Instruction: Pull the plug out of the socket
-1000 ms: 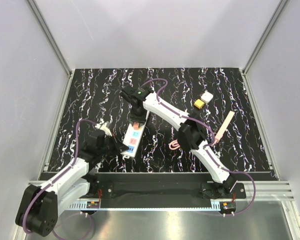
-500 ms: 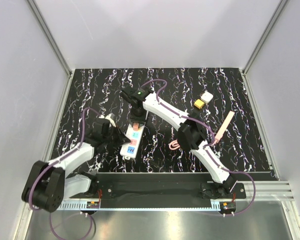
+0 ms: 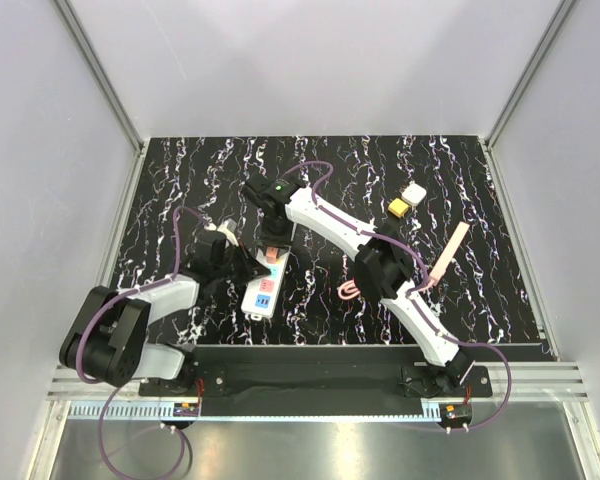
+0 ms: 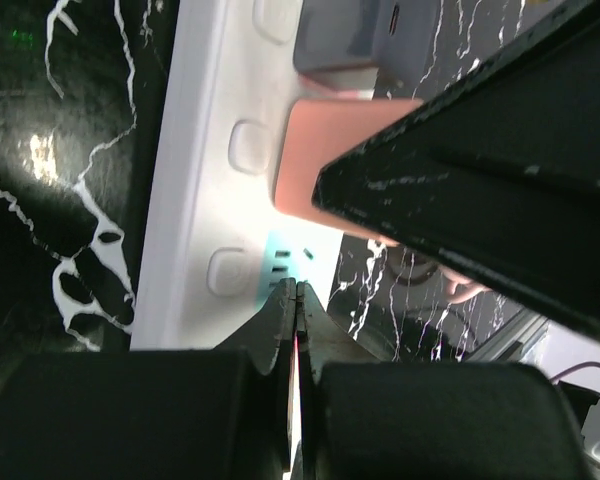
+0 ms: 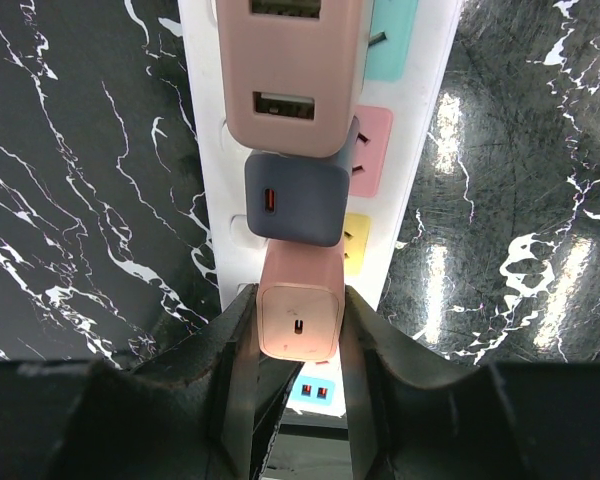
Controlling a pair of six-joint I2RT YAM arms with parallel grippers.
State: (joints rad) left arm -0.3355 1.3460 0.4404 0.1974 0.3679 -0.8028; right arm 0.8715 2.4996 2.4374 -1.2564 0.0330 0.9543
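The socket, a long white power strip (image 3: 263,283), lies mid-table. In the right wrist view the strip (image 5: 423,150) carries three plugs: a large pink one (image 5: 288,70), a grey-blue one (image 5: 298,198) and a small pink plug (image 5: 300,318). My right gripper (image 5: 298,325) is shut on the small pink plug, one finger on each side; it sits over the strip's far end (image 3: 273,236). My left gripper (image 4: 296,298) is shut and empty, its tip on the strip (image 4: 195,200) beside a teal outlet; it shows in the top view (image 3: 248,268).
A yellow adapter (image 3: 397,207) and a white cube adapter (image 3: 413,192) sit at the back right. A pale pink stick (image 3: 449,253) lies right of the right arm, and a coiled pink cable (image 3: 349,290) left of it. The metal rail runs along the near edge.
My left arm has moved its shut tip along the strip towards the back. The right gripper stays on the pink plug.
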